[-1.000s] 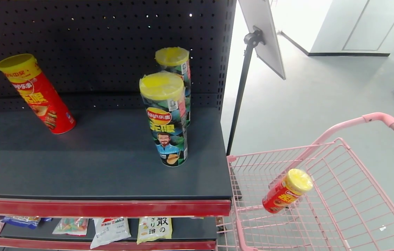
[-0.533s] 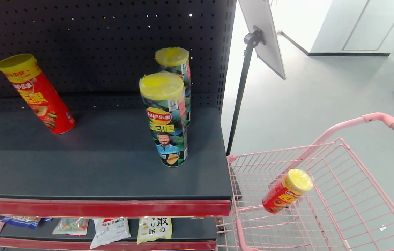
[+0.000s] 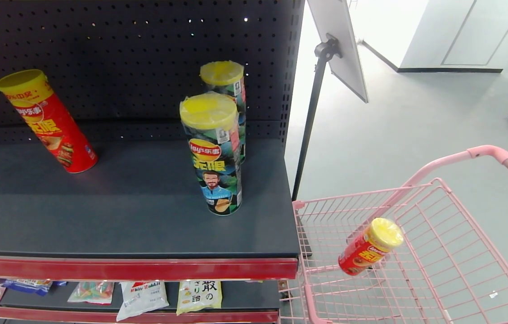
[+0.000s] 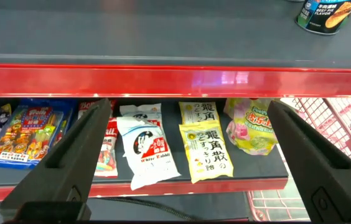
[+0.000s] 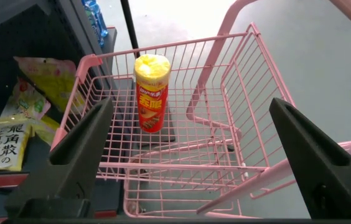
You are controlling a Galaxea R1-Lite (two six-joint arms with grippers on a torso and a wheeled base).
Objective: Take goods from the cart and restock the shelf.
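Dark shelf point(image 3: 123, 211) beside pink cart point(image 3: 417, 186), red can point(image 3: 370, 246) inside — left claw point(image 4: 188, 109), right claw point(image 5: 191, 109) spread.

Top shelf point(image 3: 123, 216) has loads of room imo: the whole mid stretch btw the tilted red can point(image 3: 47, 121) at far left and the two dark cans on the right is bare, near edge too. The front dark can point(image 3: 213, 153) stands right in front of the back dark can point(image 3: 224, 81), so the back one's blocked from the near side. Pegboard point(image 3: 123, 54) closes off the far side. Cart point(image 3: 420, 189) is open on top, w/ free wire floor right of the cart can point(image 3: 369, 246). Pink handle point(image 3: 483, 154) arcs over its far right end. Sign pole point(image 3: 310, 121) stands btw shelf and cart. Lower shelf point(image 4: 163, 186) is a low slot packed w/ snack bags point(image 4: 147, 149).
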